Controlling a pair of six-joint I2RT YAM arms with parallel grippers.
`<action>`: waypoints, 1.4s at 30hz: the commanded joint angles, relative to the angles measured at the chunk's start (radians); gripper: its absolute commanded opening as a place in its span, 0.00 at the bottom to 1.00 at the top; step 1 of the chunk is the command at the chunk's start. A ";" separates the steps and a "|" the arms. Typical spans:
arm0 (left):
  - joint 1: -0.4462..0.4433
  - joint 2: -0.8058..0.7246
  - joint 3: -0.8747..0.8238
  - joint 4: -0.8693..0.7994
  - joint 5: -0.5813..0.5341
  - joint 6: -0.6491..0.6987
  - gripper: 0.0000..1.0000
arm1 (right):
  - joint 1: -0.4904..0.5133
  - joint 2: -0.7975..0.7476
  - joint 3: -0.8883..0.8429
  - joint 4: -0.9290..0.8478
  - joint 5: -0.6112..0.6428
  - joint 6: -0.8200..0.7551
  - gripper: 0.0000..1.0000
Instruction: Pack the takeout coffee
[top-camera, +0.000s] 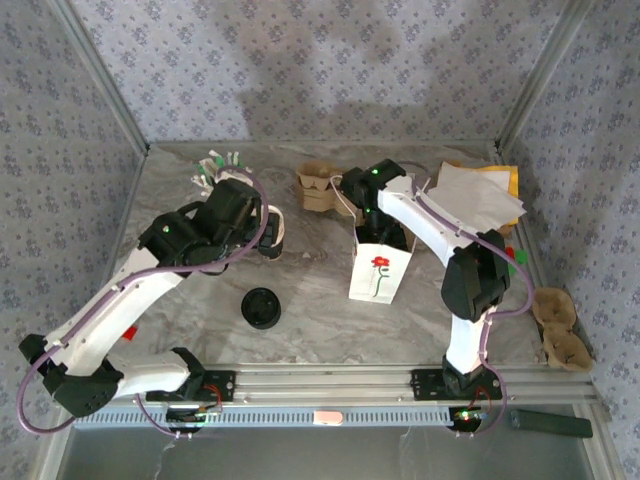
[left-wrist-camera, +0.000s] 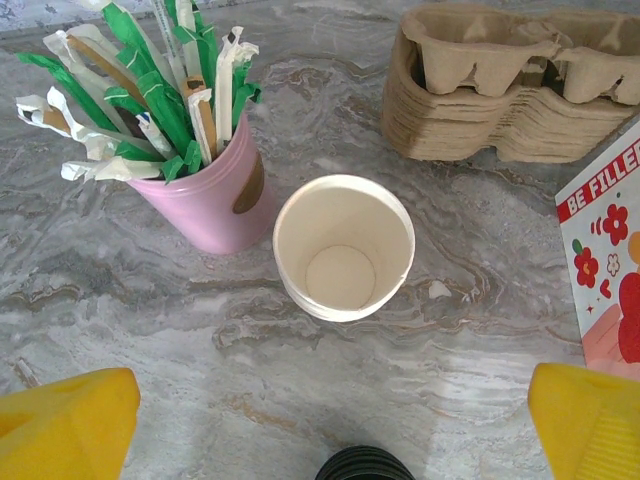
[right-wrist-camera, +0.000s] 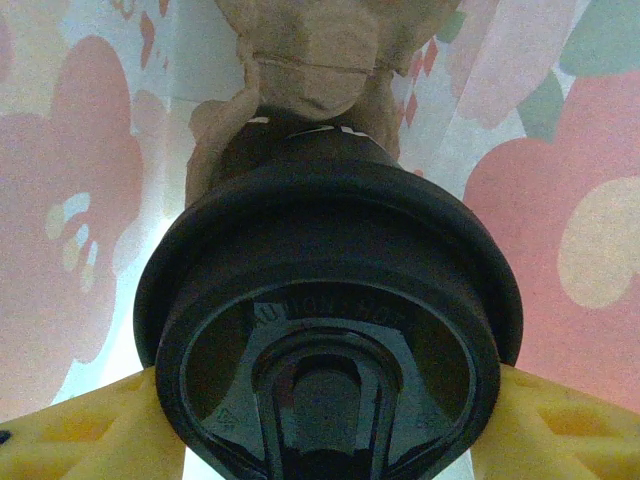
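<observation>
- Takeout coffee (right-wrist-camera: 330, 340) hangs inside the paper bag (top-camera: 380, 275), whose printed walls stand close on either side of the right gripper (right-wrist-camera: 320, 430). The biggest risk, I judge, is the wrist catching a wall and dragging or tipping the light bag.
- A brown pulp carrier (right-wrist-camera: 300, 50) lies just beyond the fingertips, past the cup. If the cup's base meets a ridge and not a pocket, it could settle tilted and spill.
- The left gripper (left-wrist-camera: 330, 420) is spread wide and empty, with a lidless cup (left-wrist-camera: 343, 247) just ahead of it and a pink cup of wrapped straws (left-wrist-camera: 215, 190) ahead to its left. A careless reach could knock either one over.
- The coffee cup is pinched between the yellow fingers (right-wrist-camera: 90, 430), one pressing each side. Letting go too high would drop it.
- Its black lid faces back toward the wrist. Too hard a squeeze might pop it loose.
</observation>
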 joint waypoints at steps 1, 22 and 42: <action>0.008 0.005 0.046 -0.022 0.006 0.000 1.00 | -0.009 -0.022 -0.033 0.004 -0.012 -0.003 0.66; 0.006 0.028 0.081 -0.045 0.002 0.002 1.00 | -0.025 -0.013 -0.105 0.078 -0.029 -0.016 0.67; 0.005 0.046 0.106 -0.050 0.004 0.008 1.00 | -0.031 -0.020 -0.085 0.066 -0.020 -0.030 0.70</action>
